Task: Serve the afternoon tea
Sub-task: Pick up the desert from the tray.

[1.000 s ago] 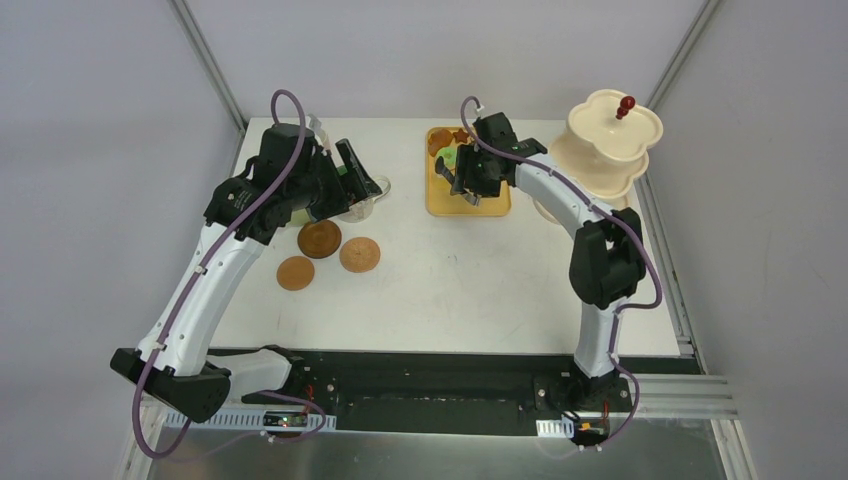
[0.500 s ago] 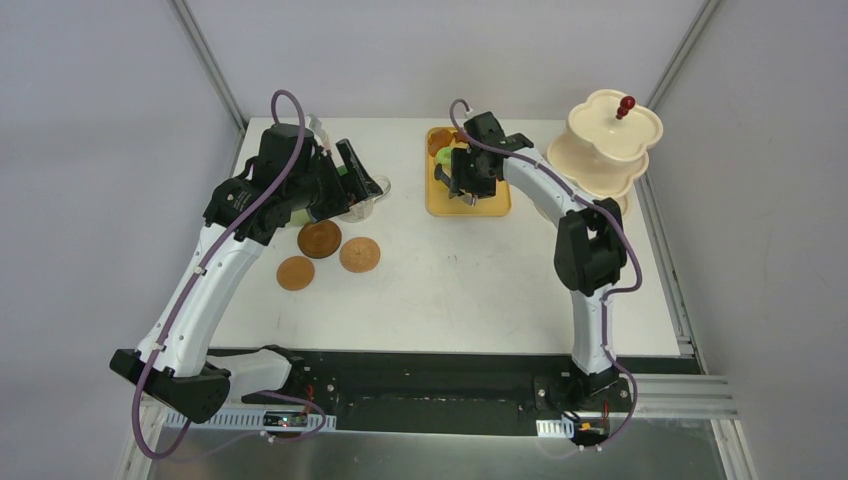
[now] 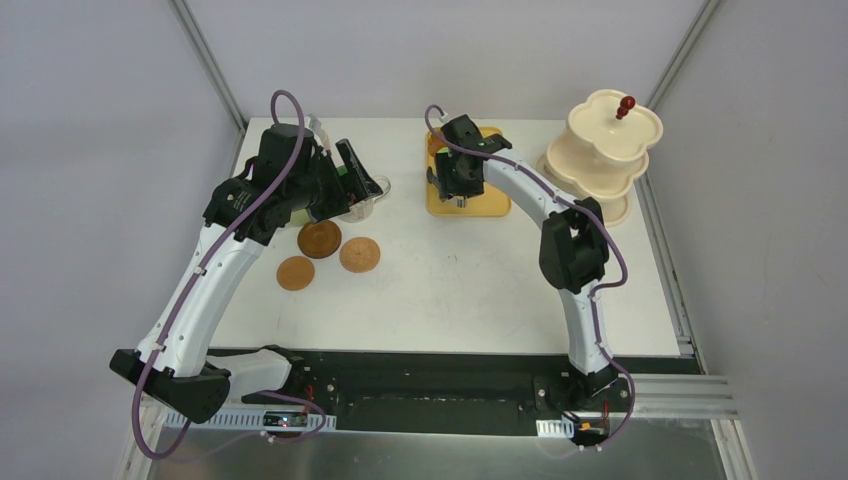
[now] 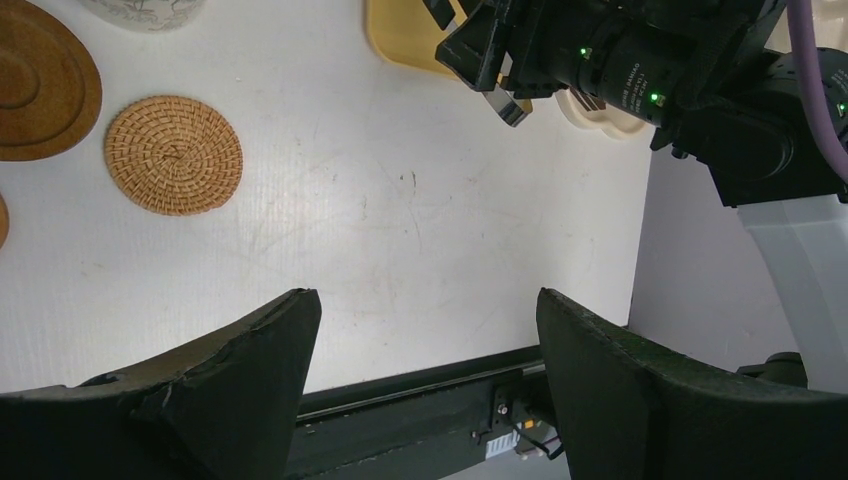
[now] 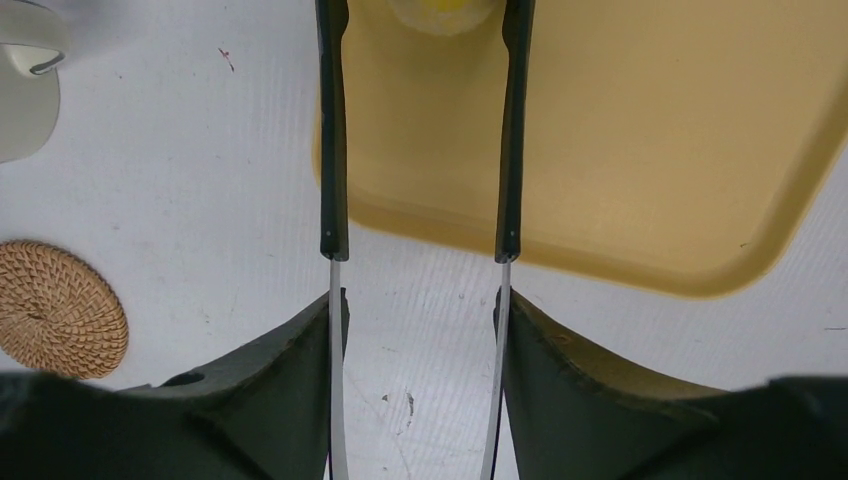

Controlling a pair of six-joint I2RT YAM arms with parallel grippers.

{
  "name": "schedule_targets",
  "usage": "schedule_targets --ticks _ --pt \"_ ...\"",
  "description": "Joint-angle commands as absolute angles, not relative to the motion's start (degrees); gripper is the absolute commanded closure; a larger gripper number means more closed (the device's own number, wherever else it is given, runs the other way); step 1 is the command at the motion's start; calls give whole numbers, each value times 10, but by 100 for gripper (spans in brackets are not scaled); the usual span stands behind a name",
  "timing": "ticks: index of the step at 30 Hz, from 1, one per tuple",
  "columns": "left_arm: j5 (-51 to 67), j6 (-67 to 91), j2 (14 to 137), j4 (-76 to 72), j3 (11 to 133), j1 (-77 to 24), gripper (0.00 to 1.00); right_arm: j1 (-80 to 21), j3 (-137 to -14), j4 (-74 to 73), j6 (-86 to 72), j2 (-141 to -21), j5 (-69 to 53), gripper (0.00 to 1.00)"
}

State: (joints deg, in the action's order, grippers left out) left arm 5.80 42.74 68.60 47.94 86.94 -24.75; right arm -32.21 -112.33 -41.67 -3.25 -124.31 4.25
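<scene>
My right gripper (image 5: pixel 420 300) (image 3: pixel 452 188) is shut on the black tongs (image 5: pixel 331 150). Their two arms reach out over the yellow tray (image 5: pixel 640 170) (image 3: pixel 492 205), with their tips on either side of a yellow pastry (image 5: pixel 445 12) at the top edge of the right wrist view. My left gripper (image 4: pixel 428 300) (image 3: pixel 356 183) hangs open and empty at the back left, over a patterned mug (image 3: pixel 372 194) (image 4: pixel 145 10). Three round coasters (image 3: pixel 320 238) (image 3: pixel 359 254) (image 3: pixel 295 272) lie just in front of it. The cream tiered stand (image 3: pixel 605 150) with its red knob (image 3: pixel 627 103) stands at the back right.
The right arm (image 3: pixel 570 245) bends across the table from the right base to the tray. A woven coaster (image 4: pixel 173 154) (image 5: pixel 55 305) lies left of the tray. A pale mug's edge (image 5: pixel 20 100) shows at the far left of the right wrist view. Grey walls enclose the table.
The right gripper, with the tongs, has moved left across the tray, and its elbow has swung left with it. The left arm has not moved.
</scene>
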Motion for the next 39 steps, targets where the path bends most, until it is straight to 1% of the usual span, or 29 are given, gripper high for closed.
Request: schedule_targets --ticks 1,4,7,11,16,23,28,33,39 --pt "64 433 671 483 868 -246 18 -328 -1165 -436 -16 -1258 65 43" --pt "63 434 671 484 868 -246 18 -331 -1179 -440 -17 -1270 76 44" --pt "64 433 670 487 869 -246 18 -335 -1190 -449 -18 -1277 96 48" --pt "63 432 670 489 869 -246 18 -338 -1188 -450 -16 -1273 102 57" --pt "63 431 671 488 872 -246 18 -338 -1187 -452 -22 -1262 106 64" --pt "67 430 674 487 871 -246 19 -336 -1180 -451 -40 -1227 108 70" --pt "69 430 673 488 870 -246 19 -322 -1131 -431 -63 -1176 85 73" --pt "75 428 672 487 870 -245 19 -303 -1071 -418 -90 -1118 51 73" --pt "95 422 673 484 868 -245 19 -292 -971 -413 -98 -1015 59 74"
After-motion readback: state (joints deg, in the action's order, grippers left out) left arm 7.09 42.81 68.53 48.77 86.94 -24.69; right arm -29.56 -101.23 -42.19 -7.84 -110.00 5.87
